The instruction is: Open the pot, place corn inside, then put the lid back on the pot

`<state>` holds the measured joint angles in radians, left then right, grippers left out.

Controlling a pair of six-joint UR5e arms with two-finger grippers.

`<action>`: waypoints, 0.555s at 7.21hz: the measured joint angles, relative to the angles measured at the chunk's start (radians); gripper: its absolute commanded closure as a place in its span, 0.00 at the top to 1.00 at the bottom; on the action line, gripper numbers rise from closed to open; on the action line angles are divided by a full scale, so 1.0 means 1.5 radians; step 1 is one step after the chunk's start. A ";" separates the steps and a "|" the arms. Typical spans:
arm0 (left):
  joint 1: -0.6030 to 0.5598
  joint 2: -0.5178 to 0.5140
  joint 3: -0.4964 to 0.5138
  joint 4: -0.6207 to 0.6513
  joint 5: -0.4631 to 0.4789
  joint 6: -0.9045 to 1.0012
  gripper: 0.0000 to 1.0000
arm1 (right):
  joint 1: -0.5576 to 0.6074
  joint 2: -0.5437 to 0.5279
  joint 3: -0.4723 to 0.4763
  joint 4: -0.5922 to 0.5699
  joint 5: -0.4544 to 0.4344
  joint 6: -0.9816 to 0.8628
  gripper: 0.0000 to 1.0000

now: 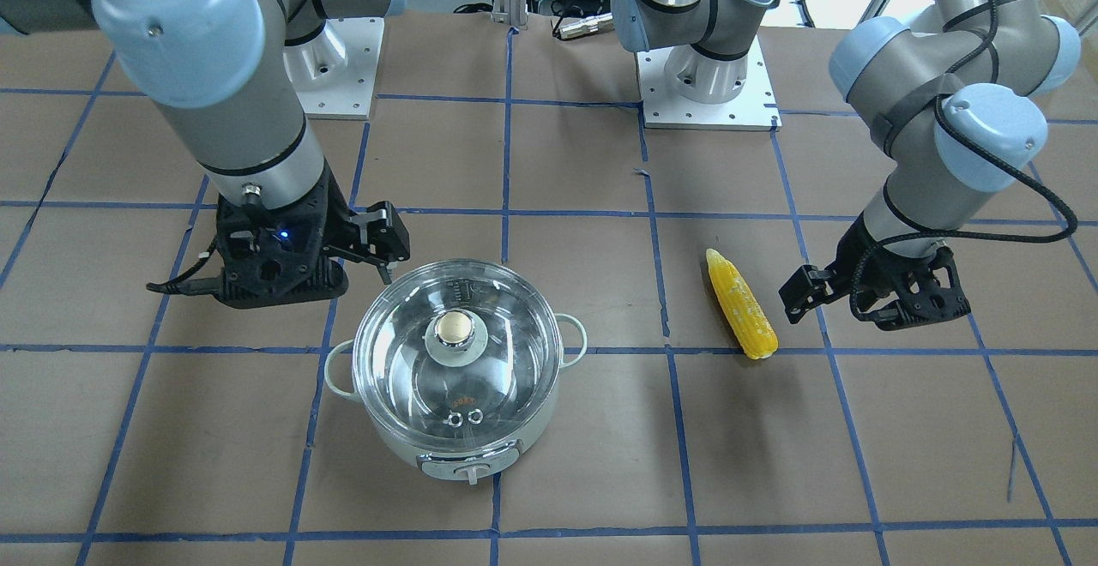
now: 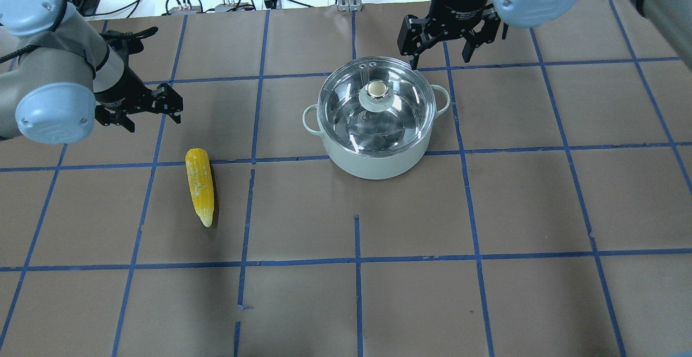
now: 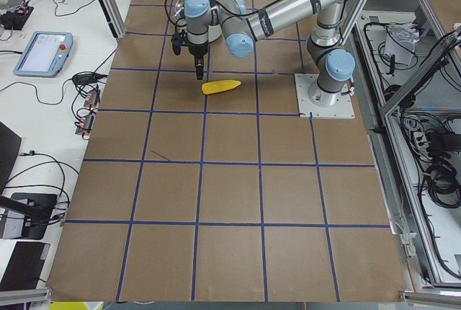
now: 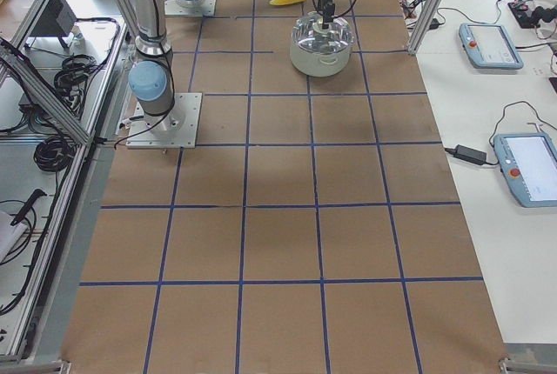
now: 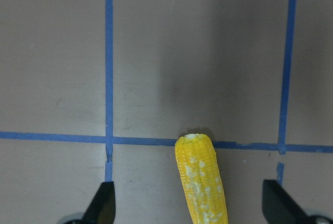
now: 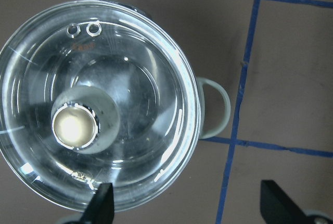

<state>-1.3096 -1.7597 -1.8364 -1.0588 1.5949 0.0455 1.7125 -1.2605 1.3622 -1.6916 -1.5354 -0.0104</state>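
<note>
The round pale grey-white electric pot (image 2: 378, 163) stands on the brown paper-covered table (image 2: 486, 292), which is marked in squares with blue tape. Its clear glass dome lid (image 2: 403, 121) with a steel rim sits closed on it, the beige knob (image 2: 377, 89) at its middle and two small metal vent rings (image 1: 461, 418) near the rim on the side of the front control knob (image 1: 467, 473). The yellow corn cob (image 2: 199, 185) lies flat on the table on the robot's left, well apart from the pot, its tapered tip towards the robot and its blunt end at a tape line. The left gripper (image 2: 153, 120) hangs above the blunt end of the corn without touching it; its fingers are spread wide and hold nothing, and in its wrist view the cob runs down between the two fingertips (image 5: 105, 199). The right gripper (image 2: 439, 60) hangs above the pot, off-centre towards one loop side handle (image 6: 214, 110); its jaws are also wide apart and empty, with the lid's knob left of the gap in its wrist view and one fingertip (image 6: 104, 203) over the lid's rim.
</note>
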 measured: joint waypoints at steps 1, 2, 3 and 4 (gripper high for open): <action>-0.004 0.000 -0.010 0.004 0.018 -0.045 1.00 | 0.011 0.025 -0.006 -0.021 0.005 -0.008 1.00; -0.008 -0.001 -0.016 0.000 0.029 -0.084 1.00 | 0.018 0.039 -0.007 -0.037 0.013 -0.032 1.00; -0.011 -0.003 -0.023 -0.002 0.040 -0.110 1.00 | 0.022 0.046 -0.007 -0.044 0.019 -0.057 1.00; -0.018 -0.007 -0.026 0.000 0.053 -0.122 1.00 | 0.024 0.048 -0.006 -0.046 0.022 -0.065 1.00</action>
<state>-1.3362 -1.7695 -1.8755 -1.0596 1.6737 -0.1379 1.7487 -1.1884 1.3531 -1.7599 -1.5020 -0.1073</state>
